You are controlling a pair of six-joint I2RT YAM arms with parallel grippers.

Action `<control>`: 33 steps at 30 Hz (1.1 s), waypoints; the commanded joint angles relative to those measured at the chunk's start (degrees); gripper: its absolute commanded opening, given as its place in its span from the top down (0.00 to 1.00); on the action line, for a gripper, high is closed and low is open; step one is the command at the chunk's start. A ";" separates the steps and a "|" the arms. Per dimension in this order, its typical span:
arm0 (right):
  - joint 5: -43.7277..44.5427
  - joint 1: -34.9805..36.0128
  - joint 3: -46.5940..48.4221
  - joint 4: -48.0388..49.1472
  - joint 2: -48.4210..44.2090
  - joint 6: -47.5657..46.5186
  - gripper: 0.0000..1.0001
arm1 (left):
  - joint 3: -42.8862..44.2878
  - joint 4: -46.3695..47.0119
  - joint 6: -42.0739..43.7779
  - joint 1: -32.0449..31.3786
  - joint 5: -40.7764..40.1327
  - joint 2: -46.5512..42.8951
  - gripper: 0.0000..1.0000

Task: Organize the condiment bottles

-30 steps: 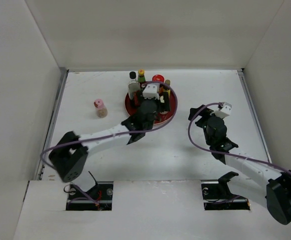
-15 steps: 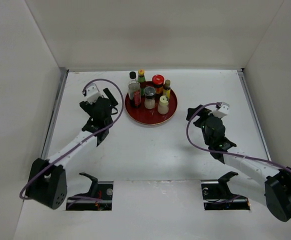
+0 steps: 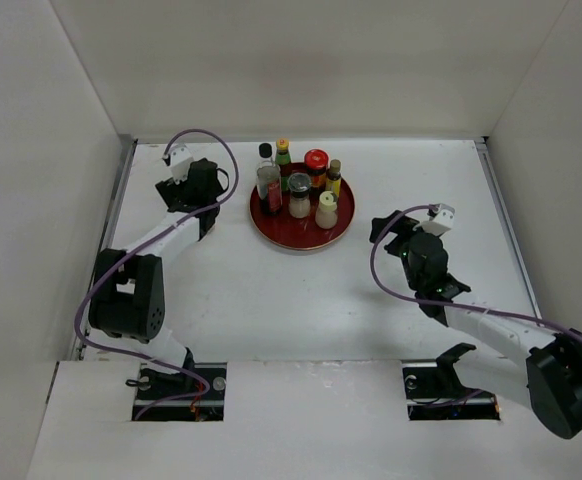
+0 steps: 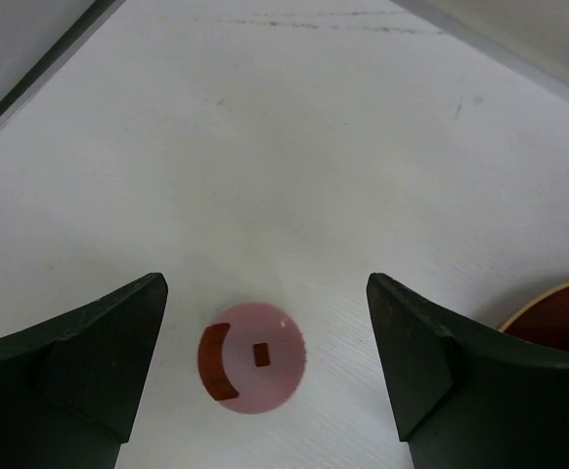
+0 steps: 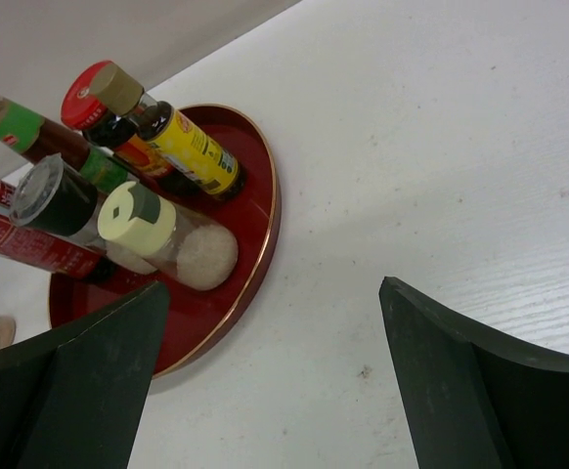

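Six condiment bottles stand on the round red tray: tall clear black-capped, green yellow-capped, red-lidded jar, yellow brown-capped, grey-lidded shaker and cream. The pink-capped bottle stands on the table left of the tray. In the top view my left gripper hides it. My left gripper is open above it, a jaw on each side of the cap, not touching. My right gripper is open and empty, right of the tray.
The tray's rim shows at the right edge of the left wrist view and at the left of the right wrist view. White walls close in the table at the left, back and right. A purple cable loops over each arm.
My left arm has left the tray and swung left and back, and now stands over the pink-capped bottle. The cream bottle now shows uncovered on the tray. The right arm has barely moved.
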 commanded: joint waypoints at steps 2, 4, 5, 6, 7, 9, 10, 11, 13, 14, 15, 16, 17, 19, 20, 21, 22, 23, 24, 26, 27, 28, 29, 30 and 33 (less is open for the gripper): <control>-1.23 0.80 1.63 3.38 0.66 -0.49 0.04 | -0.18 -0.37 0.31 1.20 1.61 -1.68 0.19; -0.97 1.23 1.63 3.29 0.40 -0.67 0.04 | -0.97 -0.10 0.05 1.20 2.31 -1.24 0.20; -0.88 1.24 1.54 3.29 0.23 -0.76 0.04 | -1.32 -0.10 -0.04 0.94 2.57 -0.89 0.20; -0.88 1.24 1.46 3.38 0.31 -0.76 0.04 | -1.67 -0.10 -0.22 0.94 2.75 -0.54 0.21; -0.97 1.24 1.54 3.29 0.49 -0.76 0.04 | -2.03 0.07 -0.31 0.85 2.93 -0.27 0.22; -1.06 1.24 1.63 3.29 0.66 -0.93 0.04 | -2.82 1.04 -0.31 0.58 3.36 0.34 0.25; -1.06 1.32 1.72 3.29 0.58 -1.02 0.03 | -2.91 1.39 -0.31 0.76 3.80 0.69 0.28; -0.88 1.41 1.72 3.29 0.57 -1.11 0.03 | -2.91 1.39 -0.39 0.85 4.15 1.04 0.32; -0.97 1.41 1.63 3.38 0.84 -1.11 0.03 | -3.08 1.39 -0.66 1.11 4.60 1.22 0.42; -1.06 1.41 1.80 3.29 0.93 -1.11 0.03 | -3.43 1.57 -0.66 1.11 4.60 0.96 0.46; -0.97 1.41 1.81 3.29 0.93 -1.11 0.03 | -3.70 1.66 -0.66 1.11 4.60 0.61 0.51; -0.88 1.59 1.89 3.29 0.75 -1.28 0.03 | -4.05 2.00 -0.66 1.11 4.60 0.17 0.54; -0.79 1.68 1.81 3.29 0.40 -1.37 0.03 | -4.31 2.27 -0.66 1.11 4.60 -0.35 0.57; -0.62 1.68 1.54 3.47 0.14 -1.29 0.03 | -5.36 2.36 -0.75 0.94 4.68 -2.63 0.60; -0.70 1.68 1.46 3.38 0.22 -1.20 0.03 | -6.33 2.45 -0.75 0.76 4.51 -4.56 0.61; -0.70 1.68 1.63 3.29 0.31 -1.28 0.03 | -7.90 2.88 -0.75 0.59 4.07 -7.10 0.61; -0.62 1.68 1.72 3.29 0.22 -1.46 0.03 | -9.83 3.76 -0.92 0.15 4.16 -9.74 0.62; -0.62 1.68 1.72 3.29 -0.04 -1.46 0.03 | -11.77 4.81 -1.10 -0.81 4.07 -12.55 0.62; -0.53 1.76 1.63 3.29 -0.21 -1.46 0.02 | -13.26 5.43 -1.10 -2.21 3.90 -15.10 0.62; -0.53 1.68 1.37 3.64 -0.04 -1.37 0.02 | -15.03 5.52 -1.01 -6.07 3.02 -19.15 0.63; -0.53 1.59 1.45 3.64 0.22 -1.37 0.02 | -15.56 5.44 -0.92 -8.62 2.41 -20.47 0.63; -0.53 1.76 1.63 3.64 0.57 -1.46 0.02 | -16.00 5.61 -0.84 -11.25 2.05 -21.53 0.63; -0.53 1.85 1.80 3.47 0.75 -1.46 0.02 | -16.18 6.05 -0.83 -13.98 1.79 -22.06 0.63; -0.53 2.03 1.89 3.47 0.92 -1.46 0.02 | -15.92 6.22 -1.10 -16.44 1.52 -21.98 0.63; -0.35 2.12 1.81 3.82 1.36 -1.46 0.02 | -13.55 8.07 -1.36 -23.21 1.17 -19.53 0.63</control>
